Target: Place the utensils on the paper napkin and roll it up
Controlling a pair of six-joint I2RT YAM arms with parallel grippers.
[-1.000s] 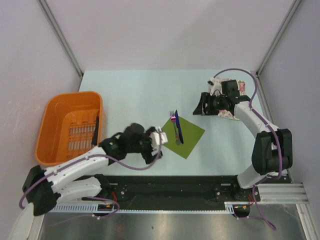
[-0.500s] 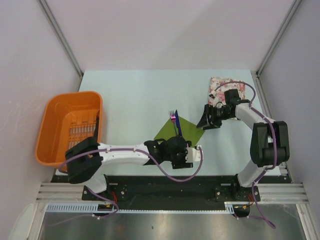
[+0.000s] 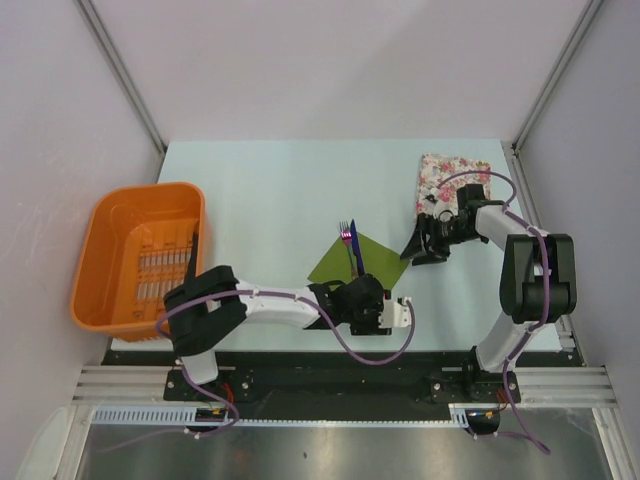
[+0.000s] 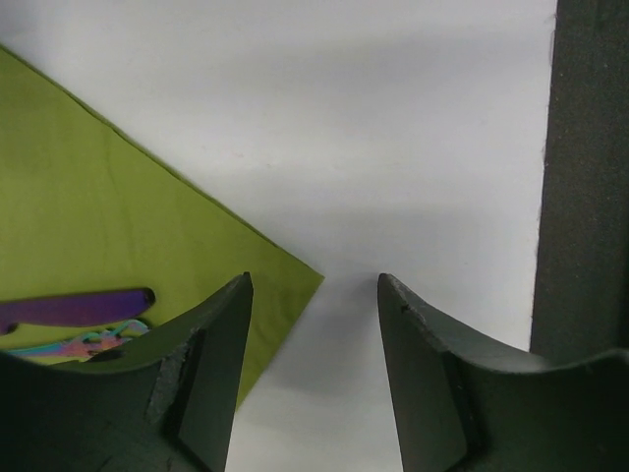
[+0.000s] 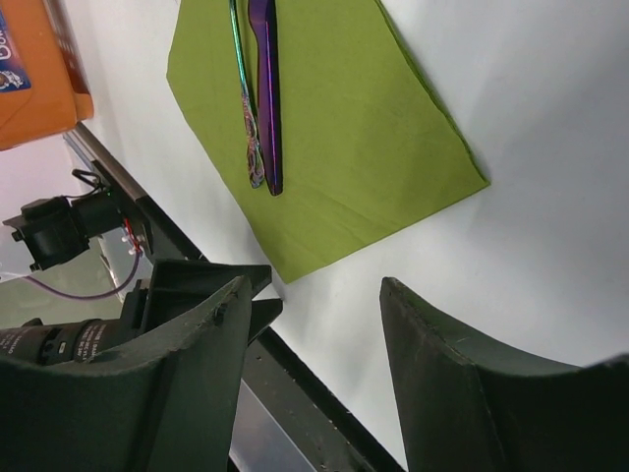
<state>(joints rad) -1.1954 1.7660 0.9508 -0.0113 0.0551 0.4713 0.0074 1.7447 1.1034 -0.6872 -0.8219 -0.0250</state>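
The utensils (image 3: 350, 250) lie side by side on the green napkin (image 3: 385, 262) at the middle of the bench (image 3: 260, 190), so placing looks done and rolling is the step in hand. The left tool (image 3: 390, 313) sits low at the napkin's bottom corner. Its fingers are spread, with the corner tip between them but not pinched. The right tool (image 3: 415, 248), just right of the napkin, is spread and empty. Next, I judge, the left tool must nip that thin corner and fold it over the handles without nudging them.
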